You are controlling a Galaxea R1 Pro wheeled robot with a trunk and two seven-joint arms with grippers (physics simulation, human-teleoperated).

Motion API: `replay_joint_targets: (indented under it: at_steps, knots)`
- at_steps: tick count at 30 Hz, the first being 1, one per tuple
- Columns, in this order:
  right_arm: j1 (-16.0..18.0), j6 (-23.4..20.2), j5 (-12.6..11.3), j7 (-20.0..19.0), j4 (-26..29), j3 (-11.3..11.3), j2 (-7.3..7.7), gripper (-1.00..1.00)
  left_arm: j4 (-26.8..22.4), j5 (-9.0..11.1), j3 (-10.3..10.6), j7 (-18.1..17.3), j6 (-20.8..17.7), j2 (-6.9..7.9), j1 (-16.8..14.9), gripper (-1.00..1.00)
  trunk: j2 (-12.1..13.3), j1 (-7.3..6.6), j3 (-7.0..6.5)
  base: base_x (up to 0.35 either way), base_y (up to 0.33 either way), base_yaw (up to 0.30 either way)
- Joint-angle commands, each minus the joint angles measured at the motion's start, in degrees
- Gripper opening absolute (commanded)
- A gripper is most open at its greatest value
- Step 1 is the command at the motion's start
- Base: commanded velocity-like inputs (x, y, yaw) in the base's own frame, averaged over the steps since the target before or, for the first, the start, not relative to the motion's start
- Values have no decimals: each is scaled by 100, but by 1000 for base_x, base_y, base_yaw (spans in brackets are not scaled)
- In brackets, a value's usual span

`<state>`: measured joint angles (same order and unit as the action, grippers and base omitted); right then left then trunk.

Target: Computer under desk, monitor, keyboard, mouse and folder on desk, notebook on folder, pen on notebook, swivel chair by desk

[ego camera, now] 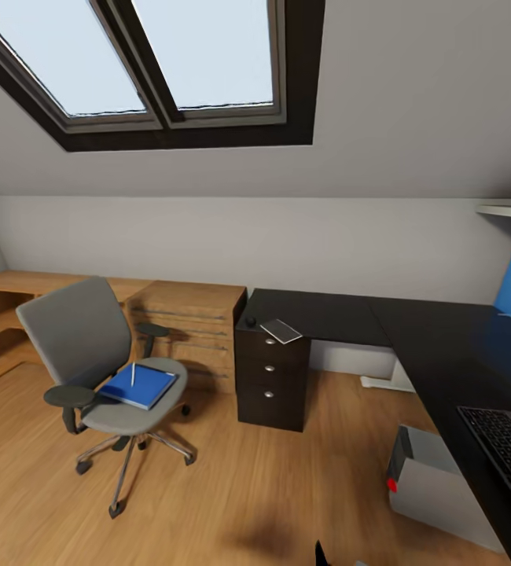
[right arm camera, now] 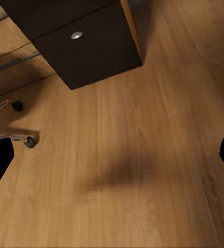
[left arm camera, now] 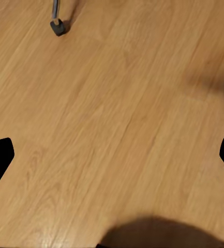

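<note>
Blue folder (ego camera: 138, 386), pen (ego camera: 133, 374) on it, lies on swivel chair (ego camera: 90, 346) seat at 10 o'clock, long axis toward 2; left arm nearer. Both arms' fingers released, over floor (left arm camera: 117, 119).

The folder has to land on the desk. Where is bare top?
Bare: the desk corner between the notebook and the keyboard. Crowded: the drawer end, with mouse and notebook.
</note>
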<state>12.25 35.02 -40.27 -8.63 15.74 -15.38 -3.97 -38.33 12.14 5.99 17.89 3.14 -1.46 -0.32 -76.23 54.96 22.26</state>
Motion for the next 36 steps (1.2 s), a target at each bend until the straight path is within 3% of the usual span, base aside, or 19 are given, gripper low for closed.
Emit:
replay_joint_targets:
  at_steps: [1, 18, 36]
  knots:
    - [5, 25, -61, -33, -10, -26, 0, 100, 1, 60, 34, 39, 29, 5, -3, 100, -3, 3, 6, 327, 0, 0]
    - [5, 30, -60, -37, -15, -26, 3, 100, -11, 53, 49, 34, 29, 4, -3, 100, -3, 3, -34, 301, 0, 94]
    - [5, 41, -58, -47, 6, -25, 10, 100, -60, 52, 49, 40, 39, 5, -3, 100, 719, -392, -357, 3, 0, 1]
